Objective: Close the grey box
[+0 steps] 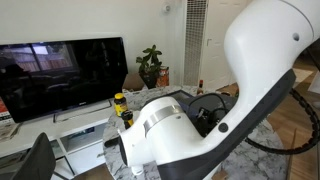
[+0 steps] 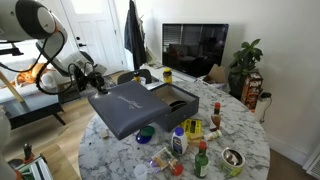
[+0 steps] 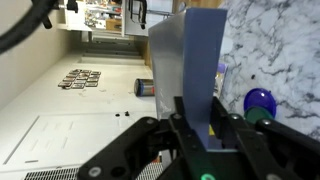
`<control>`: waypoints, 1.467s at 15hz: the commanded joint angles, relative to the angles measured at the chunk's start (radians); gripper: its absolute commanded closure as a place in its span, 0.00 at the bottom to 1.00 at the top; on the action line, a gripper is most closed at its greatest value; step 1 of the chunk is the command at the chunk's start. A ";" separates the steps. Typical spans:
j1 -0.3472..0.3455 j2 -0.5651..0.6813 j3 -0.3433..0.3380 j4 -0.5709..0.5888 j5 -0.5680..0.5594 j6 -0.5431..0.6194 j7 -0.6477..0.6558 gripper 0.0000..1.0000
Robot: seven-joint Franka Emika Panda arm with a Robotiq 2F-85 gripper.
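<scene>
The grey box (image 2: 172, 98) lies on the round marble table (image 2: 245, 140), its dark inside showing on the far side. Its flat slate-grey lid (image 2: 122, 106) is held tilted over the near part of the box. My gripper (image 2: 96, 80) is at the lid's left edge. In the wrist view the lid (image 3: 190, 55) stands as a blue-grey sheet between my fingers (image 3: 205, 128), which are shut on its edge. In an exterior view my arm (image 1: 240, 90) hides the box.
Several bottles and cups stand at the table's front: a red bottle (image 2: 217, 115), a green bottle (image 2: 202, 160), a metal cup (image 2: 232, 160) and a blue cap (image 2: 146, 132). A TV (image 2: 195, 45) and a plant (image 2: 245, 65) stand behind.
</scene>
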 commanded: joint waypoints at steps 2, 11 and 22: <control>-0.023 -0.020 0.011 0.065 -0.130 0.015 -0.047 0.93; -0.054 -0.042 0.033 0.057 -0.139 0.046 -0.019 0.93; -0.091 0.110 0.002 0.332 -0.180 0.018 -0.080 0.93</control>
